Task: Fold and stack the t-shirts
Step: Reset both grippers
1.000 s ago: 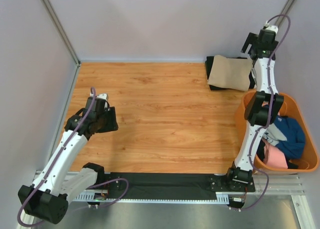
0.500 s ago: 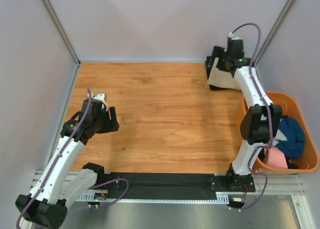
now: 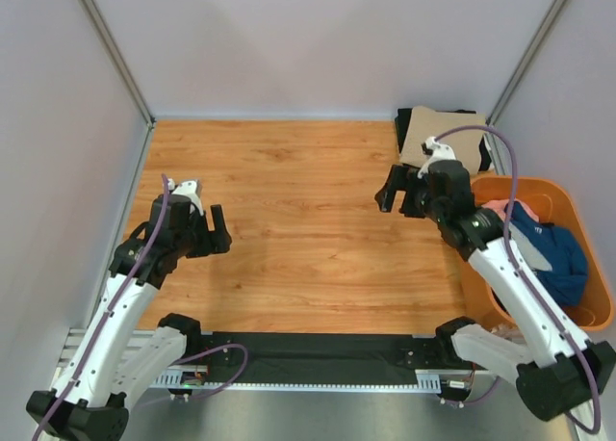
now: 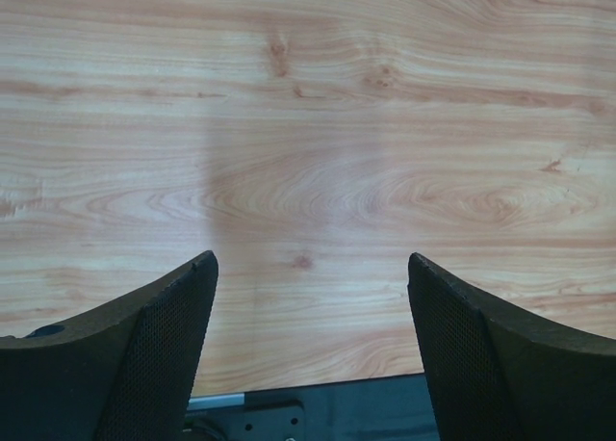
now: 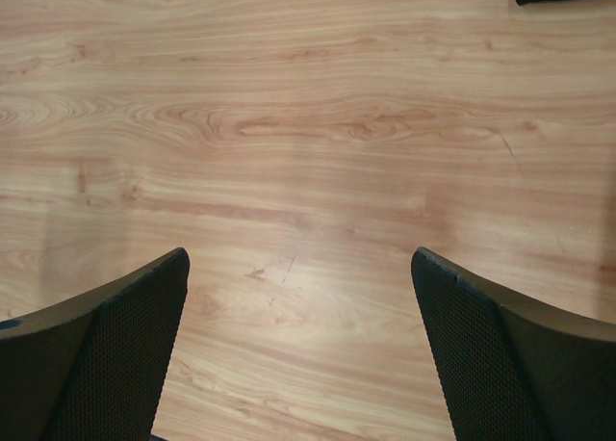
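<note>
The tan t-shirt (image 3: pixel 445 138) lies in the far right corner of the desk (image 3: pixel 298 171), folded to a neat rectangle. It rests on top of the black t-shirt (image 3: pixel 406 125), of which only the edges show (so 2 pieces seem already stacked there, away from the working area). The others wait in the orange tub (image 3: pixel 580 215) at the right edge. The blue t-shirt (image 3: pixel 553 253) is crumpled in the middle and the pink t-shirt (image 3: pixel 496 208) is pushed against the rim nearest the desk.

The right arm (image 3: pixel 505 268) holds the right jaws above bare wood, near the stack and the tub but over neither. They are spread wide with nothing between them, as the wrist camera shows. The left arm (image 3: pixel 135 268) holds the left jaws over the left part of the desk, also wide apart and holding nothing, pointing toward the center.

The 2 arms face each other across the wood, probably because a shirt must be spread there and taken from both sides. The likely next step is a reach into the tub by the right arm, which is nearest. The shirts lie tangled there, so lifting only 1 will need care.
</note>
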Controlling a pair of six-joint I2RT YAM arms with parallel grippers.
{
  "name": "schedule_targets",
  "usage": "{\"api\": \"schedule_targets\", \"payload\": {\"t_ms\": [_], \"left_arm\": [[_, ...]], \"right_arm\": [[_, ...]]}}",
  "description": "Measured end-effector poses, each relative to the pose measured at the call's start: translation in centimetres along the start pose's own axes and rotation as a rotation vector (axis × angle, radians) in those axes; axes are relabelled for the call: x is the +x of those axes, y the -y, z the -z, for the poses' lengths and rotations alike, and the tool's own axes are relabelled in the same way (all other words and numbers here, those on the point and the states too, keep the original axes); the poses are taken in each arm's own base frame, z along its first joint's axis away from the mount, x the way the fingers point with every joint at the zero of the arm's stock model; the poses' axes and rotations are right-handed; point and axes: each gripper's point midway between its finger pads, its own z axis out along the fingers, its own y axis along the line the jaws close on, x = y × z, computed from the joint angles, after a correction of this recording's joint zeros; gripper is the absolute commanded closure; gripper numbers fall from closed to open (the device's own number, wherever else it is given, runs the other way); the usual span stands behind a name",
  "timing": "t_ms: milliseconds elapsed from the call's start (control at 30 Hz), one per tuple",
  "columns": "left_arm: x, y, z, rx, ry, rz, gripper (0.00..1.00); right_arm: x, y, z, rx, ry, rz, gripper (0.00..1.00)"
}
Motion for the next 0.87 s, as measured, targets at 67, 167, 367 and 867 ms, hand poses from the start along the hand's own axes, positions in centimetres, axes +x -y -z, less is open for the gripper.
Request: {"api": "schedule_targets", "payload": {"t_ms": [67,167,367,867], "left_arm": [[-0.1,-0.1,0.0,-0.005,0.006,0.001,0.14],[-0.3,-0.4,0.0,-0.022,0.016,0.002,0.14],[0.0,-0.7,0.2,-0.025,0.047,0.003,0.14],[-0.7,-0.7,1.0,-0.011,0.11,0.005,0.14]], "right_arm": [[1.1,0.6,1.3,-0.001,0.023,-0.022,0.01],[3.4,2.0,2.6,0.018,0.031,-0.052,0.01],[7.5,4.3,4.9,0.042,0.043,-0.074,0.0],[7.1,5.0,5.3,0.077,0.076,-0.093,0.0]]}}
